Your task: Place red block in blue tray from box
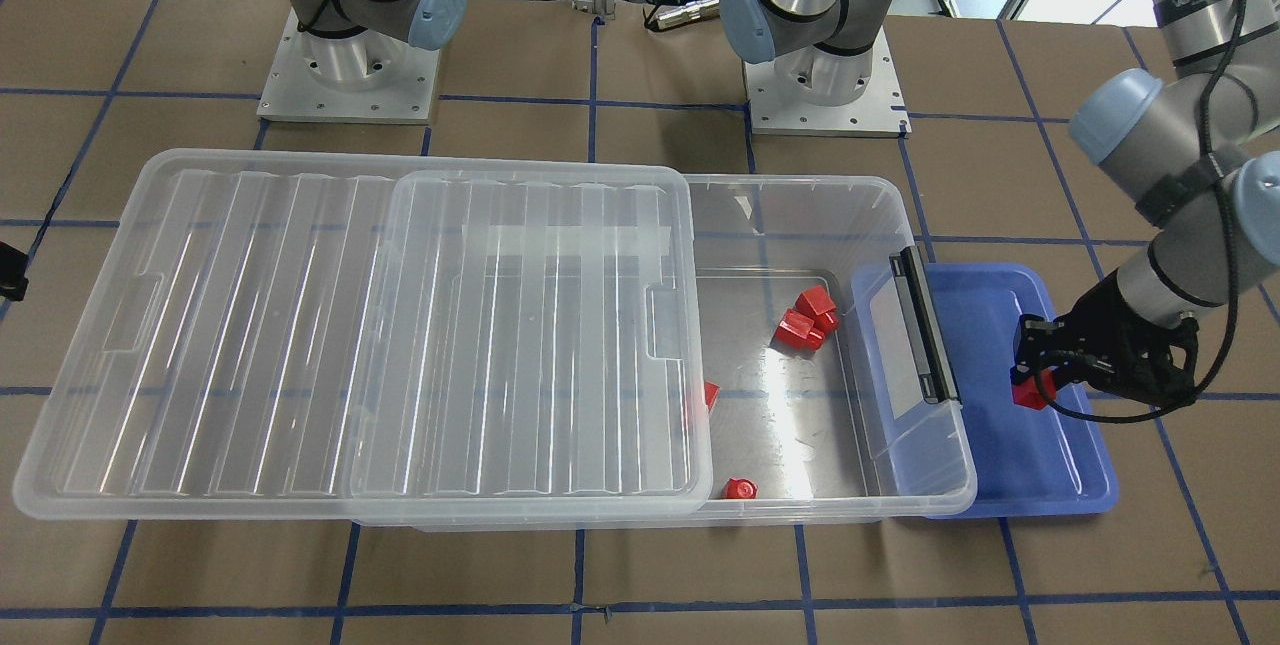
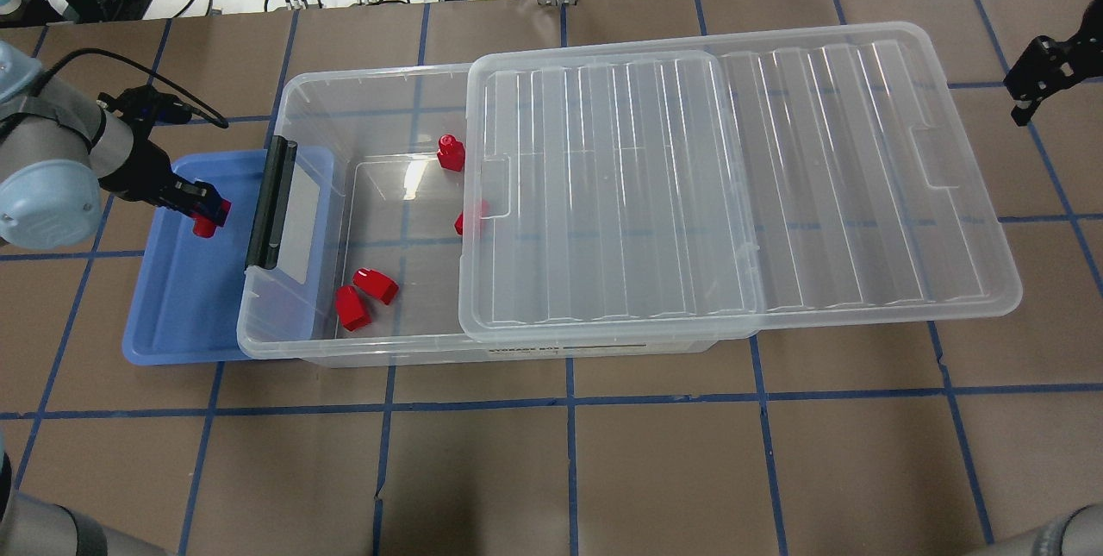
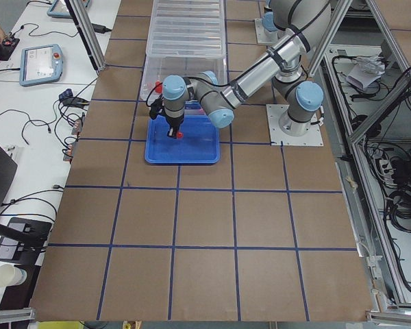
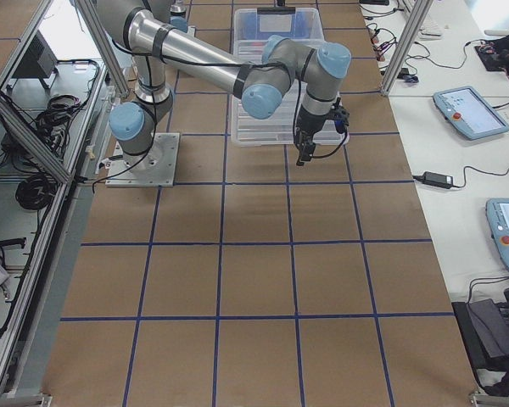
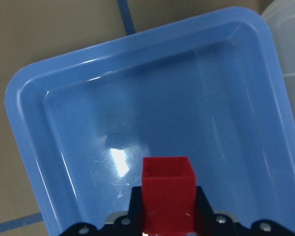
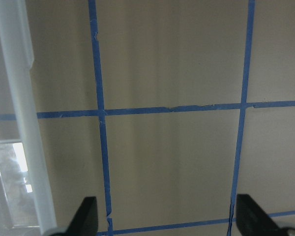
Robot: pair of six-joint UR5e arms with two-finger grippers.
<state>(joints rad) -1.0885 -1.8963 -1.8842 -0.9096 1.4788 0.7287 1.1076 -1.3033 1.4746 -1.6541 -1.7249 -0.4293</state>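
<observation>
Here, at the far left of the overhead view, the left fingers [image 5: 135, 204] pinch a red block [image 2: 205, 224] from both sides. They hold it over the inside of the blue tray [image 2: 172, 315], near the tray's middle. The block does not touch the tray floor. The tray lies flat on the brown desk [image 2: 551, 470], and its right side is tucked under the end of the box [image 2: 388, 351].

That end of the box carries a black bar latch [image 2: 269, 203]. The open part of the box holds four more red blocks. Two lie together near the front wall [image 2: 362, 296], one stands near the back wall [image 2: 450, 153], and one sits half hidden at the lid's edge [image 2: 470, 218].

The ribbed clear lid [image 2: 741, 177] rests on the box, slid to the right so that it overhangs the box's far end.

Past the lid, the right fingers [image 6: 87, 215] are spread wide apart and hold nothing. They hang over bare desk just beside the lid's rim.
</observation>
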